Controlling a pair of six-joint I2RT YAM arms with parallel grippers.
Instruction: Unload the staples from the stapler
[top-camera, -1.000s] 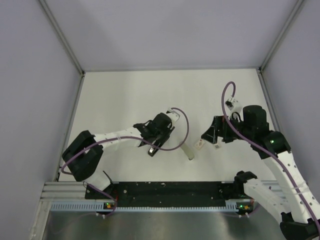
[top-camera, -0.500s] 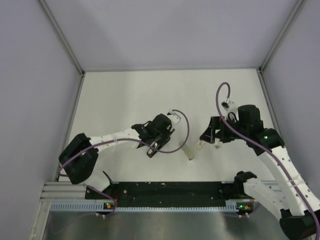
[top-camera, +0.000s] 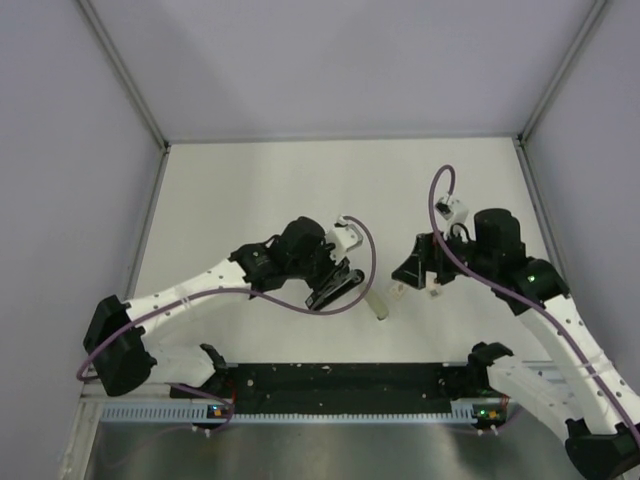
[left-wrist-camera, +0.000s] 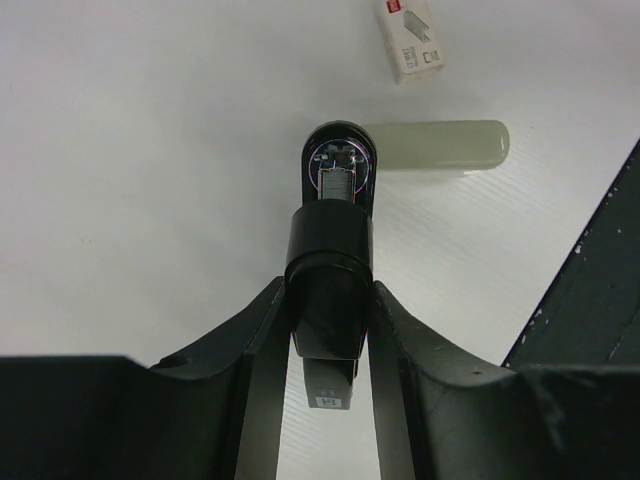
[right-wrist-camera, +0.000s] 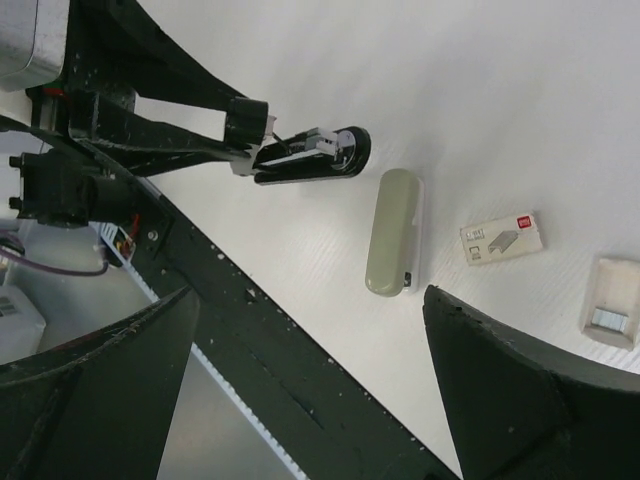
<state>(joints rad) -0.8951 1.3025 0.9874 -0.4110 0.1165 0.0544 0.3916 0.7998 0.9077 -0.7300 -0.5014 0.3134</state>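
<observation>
Left gripper: jaws closed part-way on the stapler, gripping its black body across the width; the rounded front end projects beyond the fingertips and shows a pale metallic block, judged to be the staple strip in its channel.

Stapler location: in the left gripper, near the middle of the table; the front end sits just beside one end of the grey-green bar; whether the tip touches the surface cannot be told.

Right gripper: jaws wide, holding nothing, positioned near the stapler and facing it; the white box with a red mark lies on the table beside the bar, apart from both grippers; a small pale piece lies further out, identity unclear.

Progress, as judged: pickup and presentation of the stapler are complete; no loose staples are visible on the table, so extraction is not yet done.

Remaining: the right gripper must reach the exposed front end, draw out or release the strip, and deposit it; a firm left hold is required meanwhile.
</observation>
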